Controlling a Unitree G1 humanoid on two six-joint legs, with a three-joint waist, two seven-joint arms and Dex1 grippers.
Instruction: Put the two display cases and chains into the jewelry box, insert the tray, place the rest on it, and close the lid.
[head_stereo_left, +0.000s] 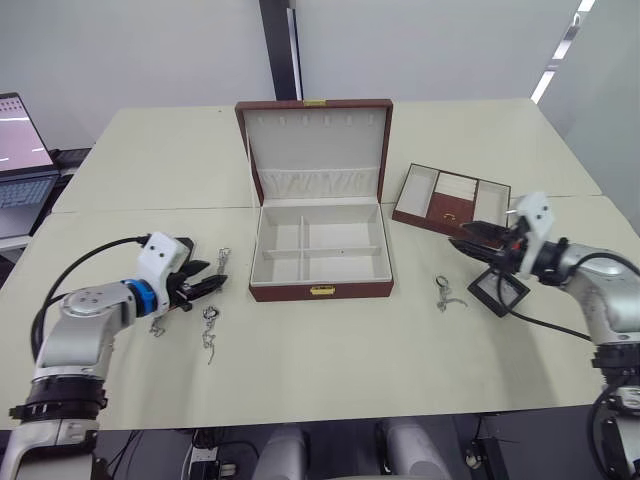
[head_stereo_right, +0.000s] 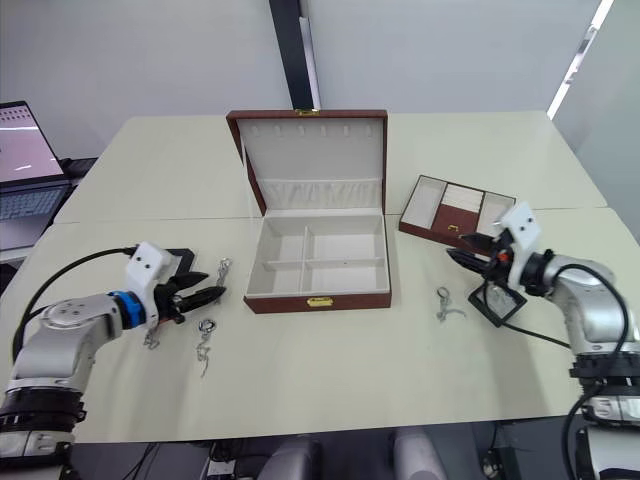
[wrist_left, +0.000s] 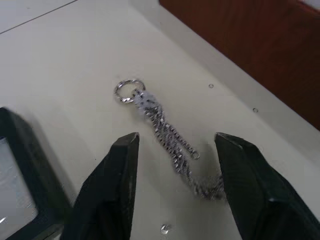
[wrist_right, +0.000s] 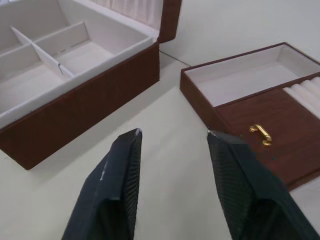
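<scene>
Table: cream top (head_stereo_left: 330, 370), laptop (head_stereo_left: 22, 160) at its far left edge.
Jewelry box (head_stereo_left: 320, 255): centre, lid (head_stereo_left: 316, 150) upright, compartments bare.
Left gripper (head_stereo_left: 205, 285): fingers spread over a chain (wrist_left: 167, 137) by the box's left side.
Right gripper (head_stereo_left: 470, 243): spread, holding nothing, above a display case (head_stereo_left: 498, 290), tray (head_stereo_left: 450, 200) just behind.
Risk: thin chain links might slip from the pinch.

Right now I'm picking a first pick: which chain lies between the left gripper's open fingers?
The chain nearest the jewelry box, just ahead of the left gripper; the other chains lie apart.
</scene>
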